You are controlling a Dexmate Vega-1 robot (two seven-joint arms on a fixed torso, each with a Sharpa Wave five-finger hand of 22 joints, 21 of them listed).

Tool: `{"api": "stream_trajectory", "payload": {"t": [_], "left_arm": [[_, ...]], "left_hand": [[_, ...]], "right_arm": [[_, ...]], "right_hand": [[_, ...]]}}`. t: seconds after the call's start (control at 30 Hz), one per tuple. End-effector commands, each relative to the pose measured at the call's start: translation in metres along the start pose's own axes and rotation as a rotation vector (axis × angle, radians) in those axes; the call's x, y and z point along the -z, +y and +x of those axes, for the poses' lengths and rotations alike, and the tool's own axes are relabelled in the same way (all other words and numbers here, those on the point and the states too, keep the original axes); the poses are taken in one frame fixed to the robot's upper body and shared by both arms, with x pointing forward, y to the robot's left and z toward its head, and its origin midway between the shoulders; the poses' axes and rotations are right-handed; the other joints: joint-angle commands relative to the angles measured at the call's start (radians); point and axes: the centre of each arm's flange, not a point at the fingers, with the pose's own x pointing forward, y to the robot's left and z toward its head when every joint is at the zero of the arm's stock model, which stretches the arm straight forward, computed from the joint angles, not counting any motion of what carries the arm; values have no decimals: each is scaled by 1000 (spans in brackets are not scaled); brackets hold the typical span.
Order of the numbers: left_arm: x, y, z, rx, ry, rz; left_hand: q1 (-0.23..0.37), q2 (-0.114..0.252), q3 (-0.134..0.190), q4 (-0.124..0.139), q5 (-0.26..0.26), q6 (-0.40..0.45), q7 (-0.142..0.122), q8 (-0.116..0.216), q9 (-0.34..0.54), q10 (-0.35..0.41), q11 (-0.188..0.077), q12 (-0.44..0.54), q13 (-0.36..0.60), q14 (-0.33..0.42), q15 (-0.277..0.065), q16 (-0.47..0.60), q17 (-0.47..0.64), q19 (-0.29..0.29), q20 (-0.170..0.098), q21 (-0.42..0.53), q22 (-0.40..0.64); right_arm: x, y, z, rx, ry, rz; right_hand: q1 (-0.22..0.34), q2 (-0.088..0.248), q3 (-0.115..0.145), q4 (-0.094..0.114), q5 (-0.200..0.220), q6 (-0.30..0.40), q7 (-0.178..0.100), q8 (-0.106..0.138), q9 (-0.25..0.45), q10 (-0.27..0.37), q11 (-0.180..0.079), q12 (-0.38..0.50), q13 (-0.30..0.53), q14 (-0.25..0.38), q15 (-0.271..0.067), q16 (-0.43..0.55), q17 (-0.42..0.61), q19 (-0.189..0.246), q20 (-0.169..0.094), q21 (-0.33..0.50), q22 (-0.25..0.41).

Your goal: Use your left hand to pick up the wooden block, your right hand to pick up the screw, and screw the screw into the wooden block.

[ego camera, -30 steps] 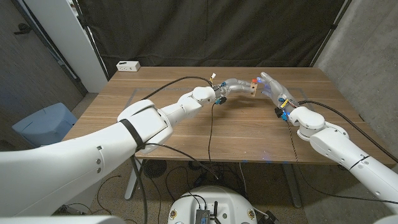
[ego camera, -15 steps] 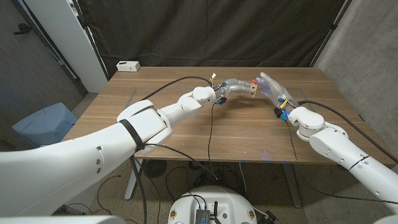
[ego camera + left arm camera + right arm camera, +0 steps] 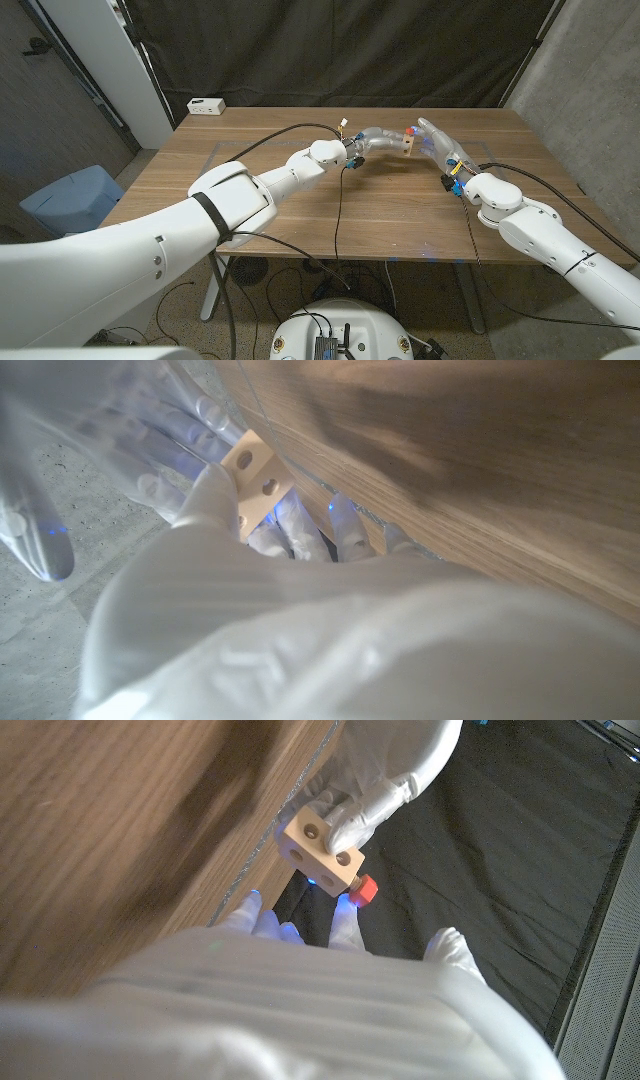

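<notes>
The wooden block point(image 3: 322, 850) is a small pale cube with round holes drilled in its faces, two showing on one side and another on the adjoining side. It is held up above the far middle of the tabletop point(image 3: 300, 205), where the two hands meet. The screw point(image 3: 363, 890) shows as a red head sitting just off one face of the block; a short bit of its shaft shows, but how deep it sits cannot be told. No writing or label can be read on either piece. The left hand point(image 3: 378, 139) grips the block, its arm stretched long across the wood from the near left, fingers wrapped round the cube's sides. The right hand point(image 3: 437, 140) reaches in from the other side, its fingertips point(image 3: 345, 918) up against the red head, but not pinching the screw as far as the right wrist view lets me see. A small white box point(image 3: 207, 105) lies at the far left corner of the tabletop, with a blue bin point(image 3: 72, 197) on the floor beside it.
</notes>
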Motion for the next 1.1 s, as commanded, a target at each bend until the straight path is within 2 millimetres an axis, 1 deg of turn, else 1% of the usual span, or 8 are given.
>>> {"api": "stream_trajectory", "payload": {"t": [0.03,0.13,0.33,0.37,0.53,1.1], "left_arm": [[2,-2,0,2,4,-5],[2,-3,0,4,4,-4],[3,-3,0,5,7,-6],[3,-4,0,6,7,-7],[3,-4,0,5,8,-8],[5,-3,-1,6,9,-11]], "left_hand": [[-10,3,1,5,5,10,1,7,4,0,1,0,-1,-4,0,0,2,0,4,4,2],[-10,3,1,5,5,9,4,7,4,0,1,0,-1,-4,0,0,2,0,4,4,2],[-11,3,1,5,5,9,1,7,4,0,1,0,-1,-3,1,0,2,0,4,4,2],[-12,4,1,5,6,7,5,6,4,-1,1,0,-1,-4,0,0,2,-1,3,3,2],[-13,4,2,6,6,8,2,7,4,0,1,0,-1,-3,-1,0,2,0,5,4,2],[-17,6,3,7,6,8,3,7,4,-1,1,0,-1,-3,2,-1,2,-1,5,4,2]], "right_arm": [[-2,0,-3,-1,2,-7],[-3,0,-4,-3,0,-14],[-2,1,-6,-3,3,-14],[-2,1,-6,-1,6,-11],[-1,2,-7,-1,11,-12],[-1,6,-15,-6,16,-15]], "right_hand": [[-5,-2,0,-2,8,2,-7,3,1,-28,3,2,2,-95,4,2,1,-3,4,0,3],[-5,-2,0,-2,8,2,-7,3,1,-28,3,2,2,-95,5,2,1,-3,4,0,3],[-5,-2,1,-2,8,2,-8,4,1,-27,2,2,2,-94,5,3,1,-3,4,0,3],[-5,-2,1,-2,8,2,-8,4,1,-27,3,2,2,-94,5,3,1,-3,4,0,3],[-5,-2,1,-3,8,2,-8,4,1,-26,4,3,2,-95,4,3,1,-3,4,0,3],[-5,0,1,-3,8,6,-12,5,1,-24,2,4,2,-94,5,3,0,-3,5,0,3]]}}
